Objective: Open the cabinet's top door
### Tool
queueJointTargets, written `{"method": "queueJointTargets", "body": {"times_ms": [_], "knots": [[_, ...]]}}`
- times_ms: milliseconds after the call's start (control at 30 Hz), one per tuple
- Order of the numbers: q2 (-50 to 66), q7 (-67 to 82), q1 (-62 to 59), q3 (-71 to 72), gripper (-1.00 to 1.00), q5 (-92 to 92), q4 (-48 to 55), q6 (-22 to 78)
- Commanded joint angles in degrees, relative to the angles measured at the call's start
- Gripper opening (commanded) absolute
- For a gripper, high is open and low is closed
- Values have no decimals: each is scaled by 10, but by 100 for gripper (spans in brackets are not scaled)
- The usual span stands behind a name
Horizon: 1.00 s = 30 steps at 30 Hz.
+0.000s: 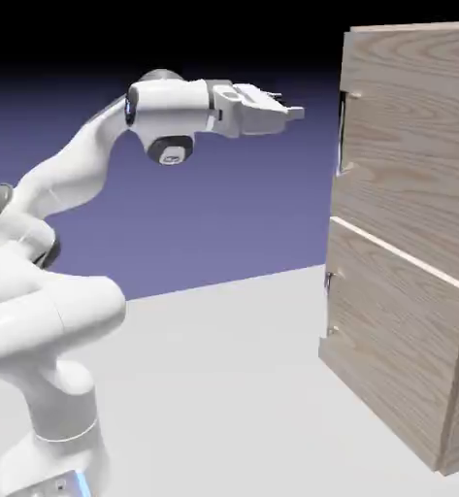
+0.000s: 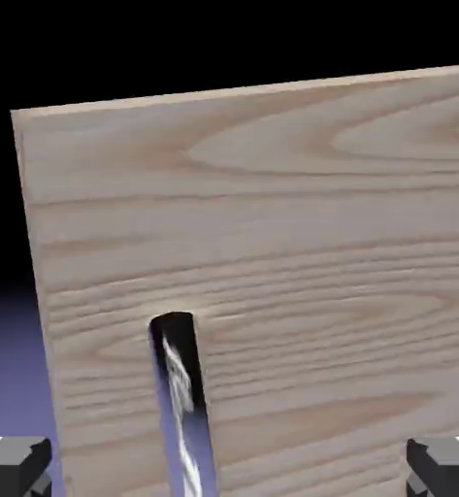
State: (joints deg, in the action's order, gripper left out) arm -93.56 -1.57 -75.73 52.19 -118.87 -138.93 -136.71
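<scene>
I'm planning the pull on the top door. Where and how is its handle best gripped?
Grip the vertical bar handle mid-length, coming straight at the top door face. It stands off the wood near the door's edge, so the open fingers could probably straddle it sideways.

Arm (image 1: 73, 175): rising from lower left, reaching right.
Gripper (image 1: 296, 112): pointing level toward the cabinet (image 1: 408, 243), well apart, fingers parted.
Top door (image 1: 412, 136): showing its handle (image 1: 342, 131) at left edge.

Light-wood cabinet (image 1: 408, 243) upright; top door (image 2: 272, 243) shut, handle (image 2: 182, 398) vertical.
</scene>
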Motion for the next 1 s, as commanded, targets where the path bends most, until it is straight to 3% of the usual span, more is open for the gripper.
{"method": "queueJointTargets", "body": {"times_ms": [0, 200, 333, 367, 967], "knots": [[-13, 9, -16, 11, 0, -25, 5, 8], [-74, 50, -93, 64, 0, -145, 27, 46], [-62, 43, -169, 79, 0, -180, 107, 36], [-62, 43, -169, 79, -100, -180, 107, 36], [17, 282, -68, -70, -100, -189, -171, 448]]}}
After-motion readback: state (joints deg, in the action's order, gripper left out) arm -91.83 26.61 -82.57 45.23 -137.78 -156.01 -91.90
